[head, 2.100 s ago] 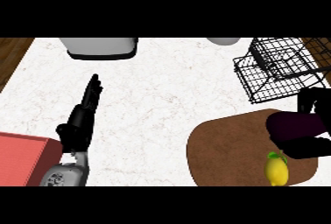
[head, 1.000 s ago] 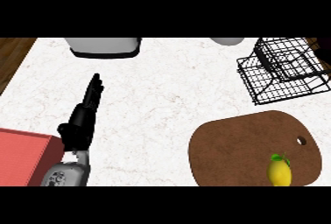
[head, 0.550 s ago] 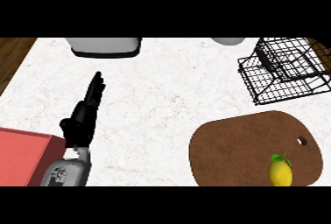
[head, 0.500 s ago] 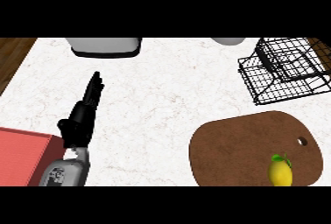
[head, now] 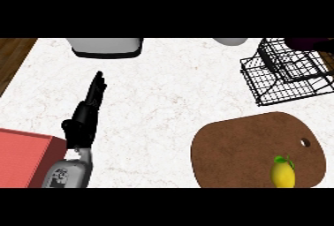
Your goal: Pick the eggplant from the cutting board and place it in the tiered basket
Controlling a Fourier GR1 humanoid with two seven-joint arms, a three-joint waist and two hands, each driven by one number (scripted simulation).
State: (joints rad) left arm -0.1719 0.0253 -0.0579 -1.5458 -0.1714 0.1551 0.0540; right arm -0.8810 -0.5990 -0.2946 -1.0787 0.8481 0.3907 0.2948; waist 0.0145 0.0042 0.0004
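Observation:
The brown cutting board (head: 241, 145) lies at the lower right with only a yellow lemon (head: 283, 173) on it; no eggplant shows there. The black wire tiered basket (head: 287, 73) stands at the upper right. A dark purple shape (head: 306, 43) sits at the view's top right edge, just over the basket; I cannot tell whether it is the eggplant, my right hand, or both. My left hand (head: 85, 117) rests open at the left on the white counter, fingers straight and pointing away, holding nothing.
A grey container (head: 106, 46) stands at the back left and a white rounded object (head: 229, 41) at the back centre. A red block (head: 23, 156) lies at the lower left beside my left forearm. The counter's left edge meets the wooden floor (head: 13, 57).
The right hand and the dark purple thing it held over the board's upper right 2.1 s ago have left that spot. The left hand has stayed still.

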